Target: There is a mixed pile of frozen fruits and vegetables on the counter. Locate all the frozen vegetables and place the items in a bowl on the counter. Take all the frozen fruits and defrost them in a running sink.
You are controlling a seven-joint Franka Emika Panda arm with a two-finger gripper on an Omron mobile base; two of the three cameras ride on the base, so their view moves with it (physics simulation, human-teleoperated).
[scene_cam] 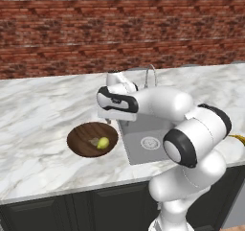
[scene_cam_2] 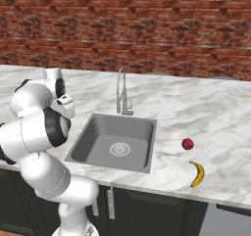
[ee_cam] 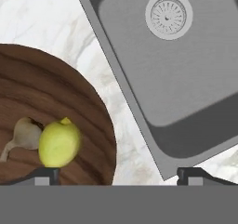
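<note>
The claw (ee_cam: 118,174) hangs spread wide and empty above the seam between the bowl (scene_cam: 81,144) and the sink (scene_cam_2: 98,132), its 2 dark tips just showing in the hand view, 1 over the bowl's edge and 1 over the sink's rim. Both vegetables already lie in the bowl: the yellow-green oval (ee_cam: 59,142), smooth and lemon-shaped with a small nub at 1 end, and the pale beige lump (ee_cam: 23,134), knobbly with a thin tail, touching its side. What is left, by my reading, is the 2 fruits, and they lie on the far side of the sink from the claw: the red ball (scene_cam_2: 187,144) and the banana (scene_cam_2: 197,174) rest on the bench (scene_cam_2: 215,117) to the right of the basin, well apart from the bowl and a little apart from each other. So the next reach probably has to cross the whole basin to the right. The ball is the nearer of the 2 to the sink; round and glossy, it could roll under a poor pinch. The banana is curved, and its long axis runs roughly toward and away from the wall, so the claw would likely close best across its narrow middle. The bowl is wide, shallow, dark wood with visible grain; the sink is matte grey steel with a round ribbed drain (ee_cam: 168,15) and a tall curved chrome faucet (scene_cam_2: 121,90); the bench is white marble with grey veins.
</note>
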